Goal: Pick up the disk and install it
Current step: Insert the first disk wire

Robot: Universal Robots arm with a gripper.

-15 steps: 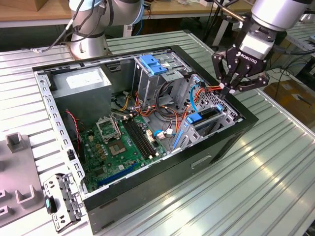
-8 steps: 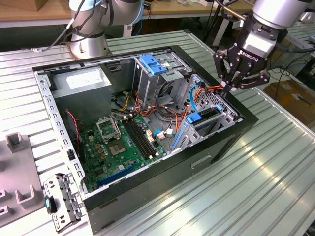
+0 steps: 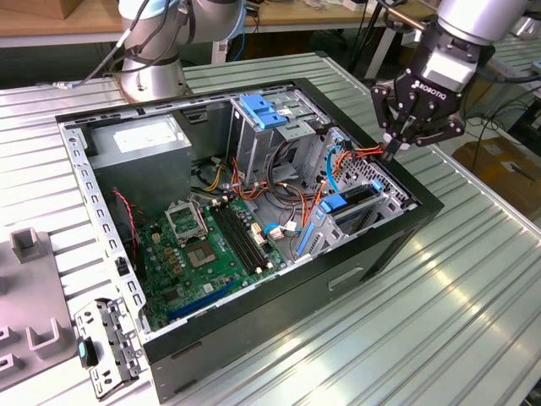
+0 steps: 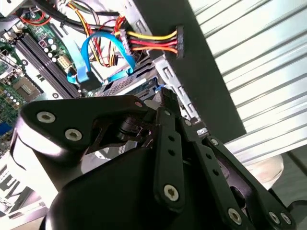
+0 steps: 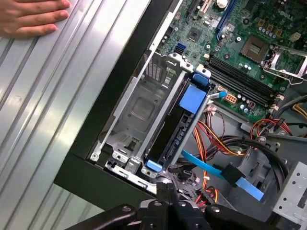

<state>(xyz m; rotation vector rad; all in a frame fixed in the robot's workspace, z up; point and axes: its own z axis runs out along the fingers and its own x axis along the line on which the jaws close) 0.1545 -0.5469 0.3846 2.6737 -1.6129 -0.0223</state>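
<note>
Board: green board (image 3: 203,245) on the floor of the open case (image 3: 372,254), toward the exterior view's left
Cage: metal cage (image 3: 385,199) against the case wall on the exterior view's right, with red and yellow cables (image 3: 370,154) hanging just above it
Disk: I see the disk (image 3: 355,201) on edge in a cage slot, blue rail uppermost; in the first wrist view the disk (image 5: 184,115) looks to me seated or close to it
Long axis: in the first wrist view it runs straight away from my fingertips toward the board, parallel to the case wall
Gripper: I have the gripper (image 3: 391,152) above the cage's wall-side corner, fingers pressed together with nothing between them that I can see; both wrist views show the same, gripper (image 5: 166,186) and gripper (image 4: 168,98)
Bearing: the disk lies below the fingertips and toward the exterior view's left, its near end just beside them; I cannot tell whether they touch
Hand: a person's hand (image 5: 29,17) lies flat on the ribbed table (image 3: 473,279) outside the case, well apart from the cage
</note>
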